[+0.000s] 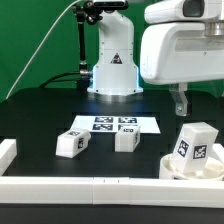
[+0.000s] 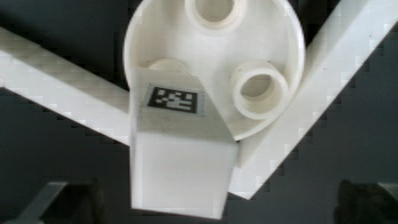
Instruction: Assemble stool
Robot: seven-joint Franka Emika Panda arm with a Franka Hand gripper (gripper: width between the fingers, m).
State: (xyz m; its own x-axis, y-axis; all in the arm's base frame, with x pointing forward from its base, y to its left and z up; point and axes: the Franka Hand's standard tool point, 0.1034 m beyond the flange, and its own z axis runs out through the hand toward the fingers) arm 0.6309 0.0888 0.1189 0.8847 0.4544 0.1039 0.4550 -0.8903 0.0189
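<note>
The round white stool seat (image 1: 178,168) lies at the exterior view's lower right, in the corner of the rails. One tagged leg (image 1: 197,146) stands upright in it. Two more tagged legs lie loose on the table, one (image 1: 72,143) to the exterior view's left and one (image 1: 127,140) in the middle. My gripper (image 1: 183,104) hangs above the seat, apart from it. In the wrist view the seat (image 2: 214,45) shows open round holes, and the mounted leg (image 2: 178,160) rises toward the camera. The gripper (image 2: 210,205) is open and empty, with its dark fingers (image 2: 54,202) wide on either side of the leg.
The marker board (image 1: 115,125) lies in front of the arm's base (image 1: 112,70). Long white border rails run along the front (image 1: 90,188) and the exterior view's left (image 1: 6,152). The front and right rails meet below the seat in the wrist view (image 2: 63,85).
</note>
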